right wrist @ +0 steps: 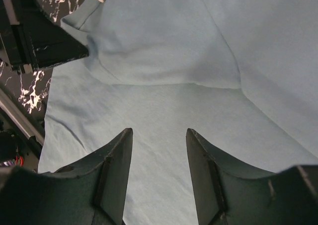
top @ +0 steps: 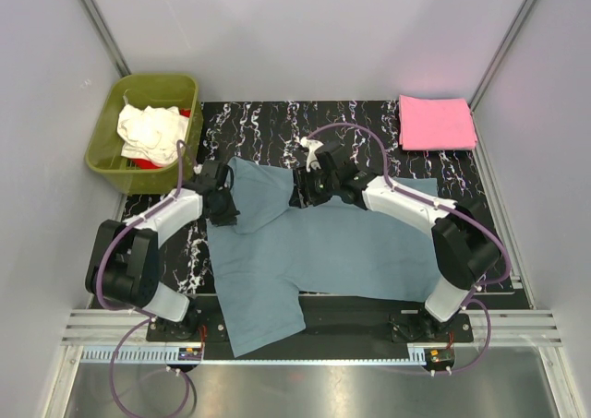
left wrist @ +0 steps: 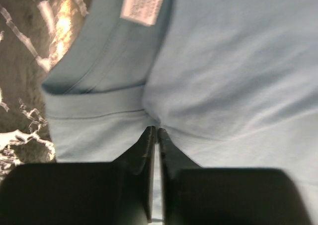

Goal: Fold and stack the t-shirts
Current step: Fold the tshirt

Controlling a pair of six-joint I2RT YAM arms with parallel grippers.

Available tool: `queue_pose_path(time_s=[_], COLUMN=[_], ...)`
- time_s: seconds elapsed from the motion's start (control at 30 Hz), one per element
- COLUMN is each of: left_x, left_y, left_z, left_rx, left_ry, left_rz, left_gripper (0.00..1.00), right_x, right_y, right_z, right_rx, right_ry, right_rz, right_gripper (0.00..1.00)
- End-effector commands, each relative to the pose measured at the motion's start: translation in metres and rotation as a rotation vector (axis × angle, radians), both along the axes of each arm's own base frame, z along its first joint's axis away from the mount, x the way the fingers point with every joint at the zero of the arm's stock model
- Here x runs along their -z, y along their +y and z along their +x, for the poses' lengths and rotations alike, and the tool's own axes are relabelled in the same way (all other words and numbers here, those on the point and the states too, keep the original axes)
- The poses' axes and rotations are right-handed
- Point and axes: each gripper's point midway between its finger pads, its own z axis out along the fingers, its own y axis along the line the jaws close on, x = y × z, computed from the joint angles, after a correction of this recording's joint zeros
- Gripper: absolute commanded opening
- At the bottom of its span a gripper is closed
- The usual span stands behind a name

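Shirt being worked: blue-grey t-shirt, spread flat mid-table on black marbled mat. Its far-left part is turned over onto the body. One near portion droops past the mat's near edge onto the mounting rail.

Left gripper is clenched on a pinch of cloth at the seam beside the collar, with the label showing beyond it. Wrinkles run into the tips, so the cloth reads as caught. Likely reason: the collar-side edge is the handle for pulling or folding that part over.

Right gripper is released, jaws apart with nothing between them, hovering over the fold line to the right of the left gripper. Judged ready to take a matching point so the edge lifts evenly.

Around:
- Pink t-shirt lies folded square at far right, probably the start of the stack.
- Green tub at far left holds the cream-white t-shirt, crumpled, with the red t-shirt peeking out under it.

In the way:
- Both wrists sit near each other over the far-left part of the shirt, so there is little room to cross.
- The tub is just beside the left arm.
- The overhanging near part could drag on the rail.
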Motion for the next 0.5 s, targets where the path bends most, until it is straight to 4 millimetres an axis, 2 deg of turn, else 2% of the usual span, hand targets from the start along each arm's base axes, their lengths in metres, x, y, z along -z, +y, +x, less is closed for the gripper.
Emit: queue_pose_path(time_s=[0.0, 0.23, 0.27, 0.3, 0.37, 0.4, 0.47], left_x=[-0.034, -0.057, -0.066, -0.064, -0.076, -0.072, -0.083], left_y=[-0.023, -0.042, -0.047, -0.045, -0.051, -0.05, -0.055], left_z=[0.03, 0.067, 0.076, 0.082, 0.097, 0.103, 0.117], left_rx=[0.023, 0.006, -0.004, -0.02, -0.035, -0.049, -0.048], left_ry=[-0.111, -0.145, -0.159, -0.15, -0.17, -0.158, -0.176], left_rz=[-0.11, -0.221, -0.263, -0.28, -0.335, -0.35, -0.387], left_gripper=[0.0, 0.0, 0.0, 0.0, 0.0, 0.0, 0.0], right_x=[-0.013, -0.004, -0.004, -0.001, 0.006, 0.005, 0.008], right_y=[0.024, 0.045, 0.05, 0.054, 0.059, 0.063, 0.067], right_z=[-0.003, -0.01, -0.011, -0.013, -0.011, -0.011, -0.012], right_rx=[-0.092, -0.182, -0.195, -0.21, -0.209, -0.21, -0.211], right_ry=[-0.086, -0.182, -0.193, -0.2, -0.192, -0.191, -0.188], right_rz=[0.043, 0.027, 0.034, 0.031, 0.022, 0.026, 0.022], right_gripper=[0.55, 0.55, 0.55, 0.54, 0.52, 0.52, 0.52])
